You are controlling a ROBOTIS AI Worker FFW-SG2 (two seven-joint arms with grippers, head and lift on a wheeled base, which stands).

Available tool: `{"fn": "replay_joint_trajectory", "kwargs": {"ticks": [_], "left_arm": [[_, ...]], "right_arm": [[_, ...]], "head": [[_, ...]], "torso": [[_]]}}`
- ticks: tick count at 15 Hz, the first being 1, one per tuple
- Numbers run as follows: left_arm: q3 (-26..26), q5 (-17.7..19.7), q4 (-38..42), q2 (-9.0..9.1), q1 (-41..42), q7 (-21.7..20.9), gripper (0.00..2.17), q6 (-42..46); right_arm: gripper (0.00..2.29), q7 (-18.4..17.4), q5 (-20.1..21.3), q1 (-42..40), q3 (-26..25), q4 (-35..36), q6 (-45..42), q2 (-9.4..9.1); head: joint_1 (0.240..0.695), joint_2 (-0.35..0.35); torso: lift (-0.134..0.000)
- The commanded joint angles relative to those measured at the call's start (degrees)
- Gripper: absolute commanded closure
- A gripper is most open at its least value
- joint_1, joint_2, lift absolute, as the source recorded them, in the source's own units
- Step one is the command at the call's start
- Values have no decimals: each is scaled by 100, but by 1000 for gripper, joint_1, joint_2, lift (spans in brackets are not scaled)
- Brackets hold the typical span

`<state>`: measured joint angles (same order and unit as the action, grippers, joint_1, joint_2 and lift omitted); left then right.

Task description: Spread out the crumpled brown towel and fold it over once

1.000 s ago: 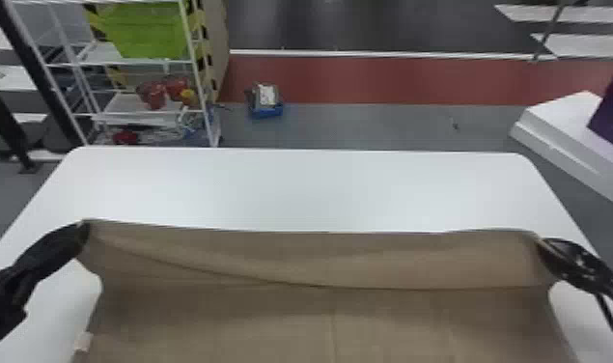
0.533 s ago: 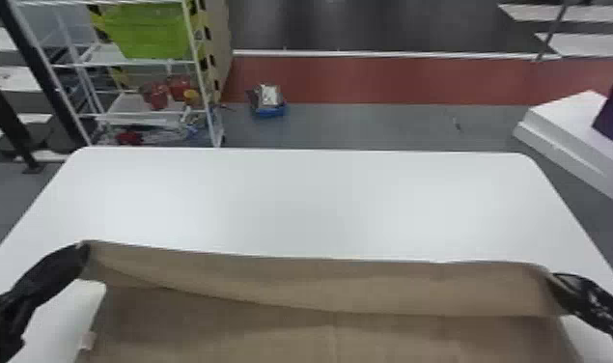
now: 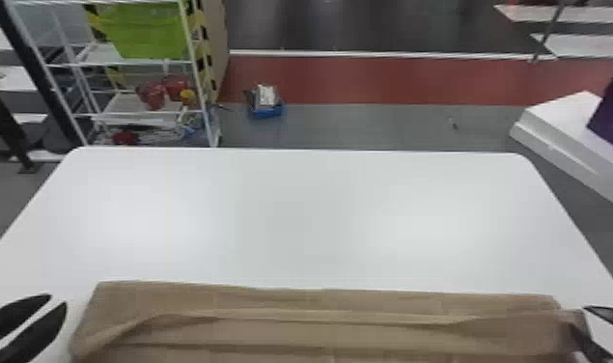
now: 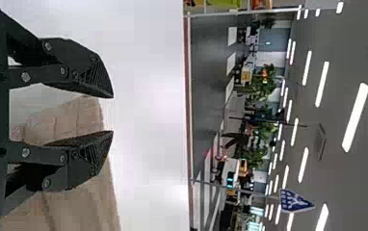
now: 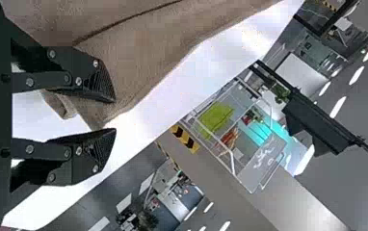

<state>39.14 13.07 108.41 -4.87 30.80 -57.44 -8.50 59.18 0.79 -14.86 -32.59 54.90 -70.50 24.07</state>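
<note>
Head view, left to right: left gripper [image 3: 59,300] at near left, fingers apart, just beside left end of towel [image 3: 319,333]. Across near side of table [image 3: 295,217], towel laid out wide, far edge fairly straight, long creases side to side. At near right, right gripper [image 5: 115,115], fingers apart, close by right end of towel, apparently holding nothing. Spreading judged largely done, with creases perhaps left to smooth. Hard to tell how near part lies; single fold over probably left to do.
</note>
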Motion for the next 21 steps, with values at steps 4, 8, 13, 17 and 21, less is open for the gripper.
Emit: {"fn": "replay_joint_trajectory", "kwargs": {"ticks": [4, 8, 13, 17, 21], "left_arm": [[525, -94, 66, 3, 321, -57, 19, -447], [744, 20, 822, 12, 215, 225, 22, -2803], [736, 47, 1358, 3, -400, 348, 103, -5123], [612, -6, 1367, -41, -769, 242, 421, -6178], [375, -200, 1543, -85, -918, 242, 606, -6740]], "right_arm": [[255, 23, -351, -474, -380, 275, 191, 89], [76, 647, -1353, -931, -1074, 2165, 4286, -236], [124, 876, -1792, -817, -1672, 2991, 6361, -359], [174, 867, -1722, -738, -1636, 2877, 6361, -342], [174, 858, -1529, -571, -1522, 2727, 6273, -359]], "head": [[695, -30], [695, -48], [695, -166], [695, -248], [695, -280]], "torso": [[-123], [-123], [-123], [-123], [-123]]}}
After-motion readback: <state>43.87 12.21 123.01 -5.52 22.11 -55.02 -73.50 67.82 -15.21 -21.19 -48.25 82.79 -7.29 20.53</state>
